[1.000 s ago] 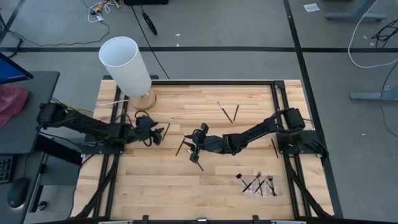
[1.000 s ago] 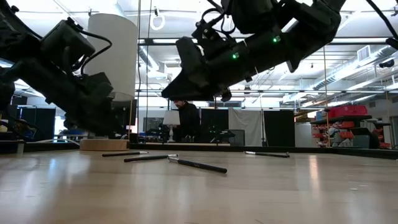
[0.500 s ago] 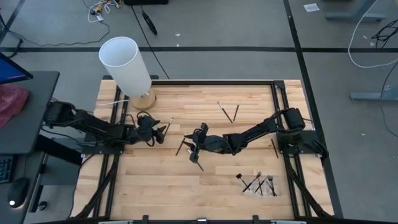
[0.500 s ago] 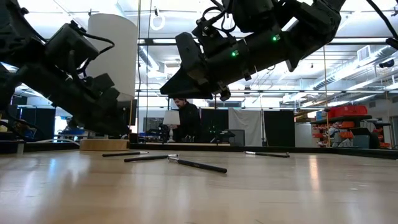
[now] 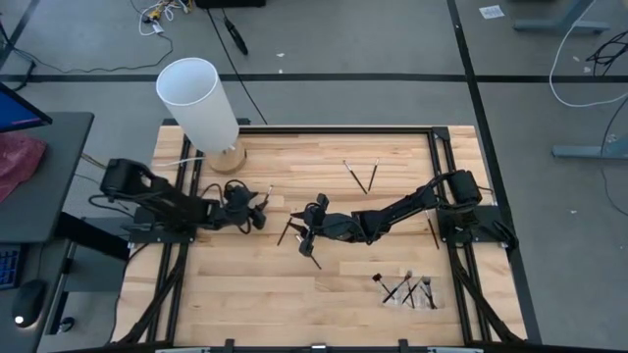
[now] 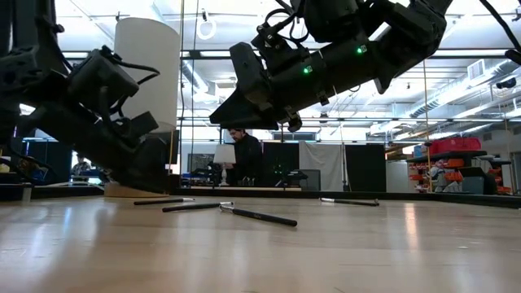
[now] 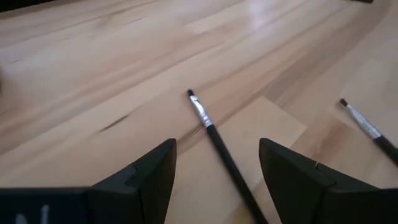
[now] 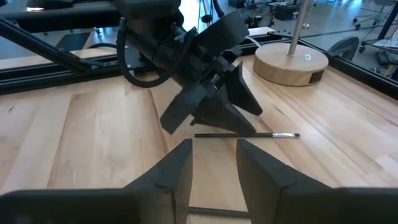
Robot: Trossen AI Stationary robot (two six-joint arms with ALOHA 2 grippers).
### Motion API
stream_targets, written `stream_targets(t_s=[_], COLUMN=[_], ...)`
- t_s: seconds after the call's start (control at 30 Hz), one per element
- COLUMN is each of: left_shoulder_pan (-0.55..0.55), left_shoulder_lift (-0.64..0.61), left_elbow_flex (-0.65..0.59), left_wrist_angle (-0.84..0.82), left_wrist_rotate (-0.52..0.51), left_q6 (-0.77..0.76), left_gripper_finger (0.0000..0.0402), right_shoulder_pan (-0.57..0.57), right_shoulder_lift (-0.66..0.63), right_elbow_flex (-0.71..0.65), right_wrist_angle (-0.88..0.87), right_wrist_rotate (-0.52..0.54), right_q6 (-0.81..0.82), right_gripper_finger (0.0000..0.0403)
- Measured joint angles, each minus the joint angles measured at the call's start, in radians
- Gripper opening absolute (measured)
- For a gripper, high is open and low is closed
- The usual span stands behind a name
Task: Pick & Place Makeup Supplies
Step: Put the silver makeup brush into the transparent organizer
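Note:
My left gripper (image 7: pixel 214 180) is open and low over the table. Its fingers stand on either side of a thin dark brush with a pale ferrule (image 7: pixel 210 130) without touching it. That brush (image 5: pixel 267 199) lies flat on the wood, also seen as brush (image 8: pixel 249 134) in the right wrist view. My right gripper (image 5: pixel 302 233) hovers open above the table's middle (image 6: pixel 236 98), near two more brushes (image 5: pixel 287 231) (image 5: pixel 312 258). A second brush (image 7: pixel 367 127) lies beside the first. The left gripper (image 8: pixel 211 93) faces the right one.
A big white cylinder (image 5: pixel 201 103) stands on a round wooden base (image 8: pixel 292 62) at the far left corner. Two brushes (image 5: pixel 361 175) lie in a V near the far edge, a heap of brushes (image 5: pixel 407 289) near the right front, one brush (image 5: pixel 432 233) by the right arm's base. A person (image 6: pixel 242 159) stands in the room behind.
My left arm has reached toward the table's right and dipped lower, bringing its open gripper over the brush near the cylinder. The brushes have stayed where they were.

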Motion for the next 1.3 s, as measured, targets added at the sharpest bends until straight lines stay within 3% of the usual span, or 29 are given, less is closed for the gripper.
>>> stream_targets(t_s=[0.27, 0.47, 1.3], left_shoulder_pan=[0.06, 0.064, 0.066], left_shoulder_lift=[0.141, 0.23, 0.237], left_elbow_flex=[0.026, 0.083, 0.028], left_wrist_angle=[0.075, 0.084, 0.154], left_wrist_rotate=[-0.003, -0.01, 0.162], left_q6=[-0.001, 0.053, 0.113], left_gripper_finger=[0.0226, 0.0186, 0.0014], right_shoulder_pan=[0.0, 0.0, 0.009], right_shoulder_lift=[0.0, 0.0, -0.001], right_elbow_flex=[0.0, 0.0, 0.0], right_wrist_angle=[0.0, -0.002, -0.024], right_wrist_rotate=[0.0, 0.0, 0.0], right_q6=[0.0, 0.0, 0.033], right_gripper_finger=[0.0126, 0.0126, 0.0126])
